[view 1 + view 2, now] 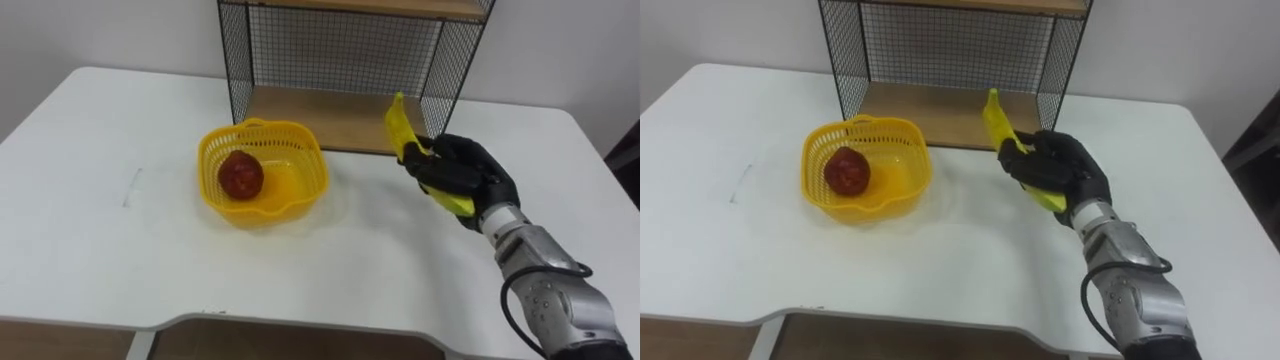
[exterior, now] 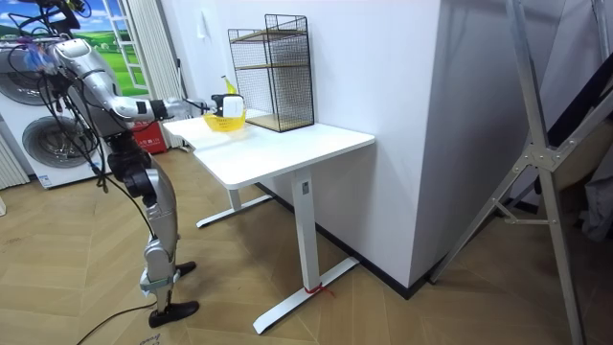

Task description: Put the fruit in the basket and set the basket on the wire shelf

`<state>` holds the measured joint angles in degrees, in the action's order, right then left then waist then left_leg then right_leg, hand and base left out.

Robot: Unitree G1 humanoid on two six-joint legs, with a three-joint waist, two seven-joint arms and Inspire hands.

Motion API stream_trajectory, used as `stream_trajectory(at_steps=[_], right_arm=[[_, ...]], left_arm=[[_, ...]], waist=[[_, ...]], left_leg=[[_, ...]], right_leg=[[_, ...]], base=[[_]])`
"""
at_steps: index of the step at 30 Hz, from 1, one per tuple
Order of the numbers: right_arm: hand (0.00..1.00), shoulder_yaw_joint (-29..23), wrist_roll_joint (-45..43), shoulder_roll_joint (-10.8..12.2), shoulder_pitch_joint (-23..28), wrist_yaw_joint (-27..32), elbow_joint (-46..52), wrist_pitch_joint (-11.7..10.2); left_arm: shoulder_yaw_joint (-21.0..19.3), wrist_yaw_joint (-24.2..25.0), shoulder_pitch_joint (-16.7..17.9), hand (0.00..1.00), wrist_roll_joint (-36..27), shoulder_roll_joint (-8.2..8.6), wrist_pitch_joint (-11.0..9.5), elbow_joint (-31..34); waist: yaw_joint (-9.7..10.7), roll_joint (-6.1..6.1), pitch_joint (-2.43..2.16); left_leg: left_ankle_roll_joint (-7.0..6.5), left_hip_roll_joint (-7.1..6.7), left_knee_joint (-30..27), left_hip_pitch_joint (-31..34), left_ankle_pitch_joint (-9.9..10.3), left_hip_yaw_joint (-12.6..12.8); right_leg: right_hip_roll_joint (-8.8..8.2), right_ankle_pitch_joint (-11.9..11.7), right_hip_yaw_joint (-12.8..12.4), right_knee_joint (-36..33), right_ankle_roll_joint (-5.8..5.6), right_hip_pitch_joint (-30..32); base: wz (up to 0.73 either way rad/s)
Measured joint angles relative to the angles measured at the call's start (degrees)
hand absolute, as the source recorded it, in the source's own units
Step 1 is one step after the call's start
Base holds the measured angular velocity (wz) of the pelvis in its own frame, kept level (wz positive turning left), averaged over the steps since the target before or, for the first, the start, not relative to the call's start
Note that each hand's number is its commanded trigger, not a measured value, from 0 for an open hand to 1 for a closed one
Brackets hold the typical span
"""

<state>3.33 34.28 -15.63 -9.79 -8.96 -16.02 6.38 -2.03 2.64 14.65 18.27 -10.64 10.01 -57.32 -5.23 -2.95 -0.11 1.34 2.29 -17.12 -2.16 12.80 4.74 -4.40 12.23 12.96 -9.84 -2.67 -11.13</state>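
We see a red apple [image 1: 240, 175] lying in the yellow basket [image 1: 212, 150] on the table [image 1: 100, 200], before the wire shelf [image 1: 310, 115]; the yellow banana [image 1: 398, 125] stands tilted, gripped by the right robot hand [image 1: 470, 172].

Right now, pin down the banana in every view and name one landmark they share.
Left eye view: banana right of centre, gripped in the right hand, in front of the wire shelf's right side.
Right eye view: banana just right of centre, right of the yellow basket.
Room view: a small yellow sliver at upper left, left of the shelf.
Shared landmark: the wire shelf.
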Motion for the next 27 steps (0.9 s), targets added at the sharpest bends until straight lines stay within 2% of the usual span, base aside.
stream_trajectory(at_steps=[6, 9, 12, 15, 21, 26, 27], right_arm=[[1.00, 0.42, 0.05, 0.18, -0.04, -0.40, 2.39, 0.03], [1.00, 0.67, -1.39, 0.19, -0.05, 0.02, 3.26, 0.77], [1.00, 0.81, -4.68, 0.18, -1.55, 0.31, 3.67, 0.79], [1.00, 2.35, -8.64, 0.16, -3.52, 0.75, 3.67, 0.72], [1.00, 4.28, -17.03, 0.34, -5.86, 0.63, 4.02, 0.71], [1.00, 5.14, -20.98, 0.32, -7.59, 0.07, 5.26, 0.71], [1.00, 5.69, -21.78, 0.32, -8.18, 0.06, 5.26, 0.71]], left_arm=[[0.08, 0.05, 0.57, 0.00, -0.13, 0.76, 0.74, 0.00], [0.94, 0.04, 0.50, 0.00, -0.69, 0.75, 1.29, 0.02], [1.76, 0.05, 0.26, 0.00, -0.66, 0.79, 1.28, 0.04], [2.35, 0.00, 0.01, 0.00, -0.66, 0.72, 1.12, 0.04], [2.37, 0.14, -0.93, 0.00, -0.68, 0.68, 0.80, -0.10], [2.41, 0.36, -1.50, 0.00, -0.61, 0.63, 0.82, -0.10], [2.64, 0.37, -1.46, 0.00, -0.62, 0.59, 0.82, -0.10]], waist=[[-0.48, 0.16, 0.05], [-0.81, 0.18, 0.07], [-1.05, 0.30, 0.36], [-1.11, 0.23, 0.36], [-2.30, -0.77, 0.06], [-3.29, -1.55, 0.05], [-3.36, -1.68, 0.17]], left_leg=[[0.01, -0.03, 0.41, -0.34, -0.01, 0.01], [0.02, -0.02, 0.38, -0.29, -0.01, -0.09], [0.02, -0.01, 0.25, 0.18, -0.01, -0.19], [0.01, -0.01, 0.23, 0.44, -0.04, -0.15], [-0.04, -0.01, 0.29, 1.06, -0.16, -0.19], [-0.04, -0.03, 0.27, 1.03, -0.16, -0.60], [-0.04, -0.04, 0.25, 1.04, -0.16, -0.66]], right_leg=[[-0.05, -0.02, 0.17, -0.14, 0.00, 0.01], [-0.05, -0.02, 0.33, -0.21, 0.00, 0.09], [-0.05, -0.02, 0.39, -0.67, 0.00, 0.30], [-0.06, -0.02, 0.35, -0.74, 0.00, 0.40], [-0.16, -0.02, 0.63, -0.92, 0.00, 1.17], [-0.18, -0.02, 1.47, -0.91, 0.00, 1.05], [-0.18, -0.02, 1.57, -0.91, 0.00, 1.01]], base=[[0.00], [0.00], [0.00], [0.00], [0.00], [0.05], [0.00]])
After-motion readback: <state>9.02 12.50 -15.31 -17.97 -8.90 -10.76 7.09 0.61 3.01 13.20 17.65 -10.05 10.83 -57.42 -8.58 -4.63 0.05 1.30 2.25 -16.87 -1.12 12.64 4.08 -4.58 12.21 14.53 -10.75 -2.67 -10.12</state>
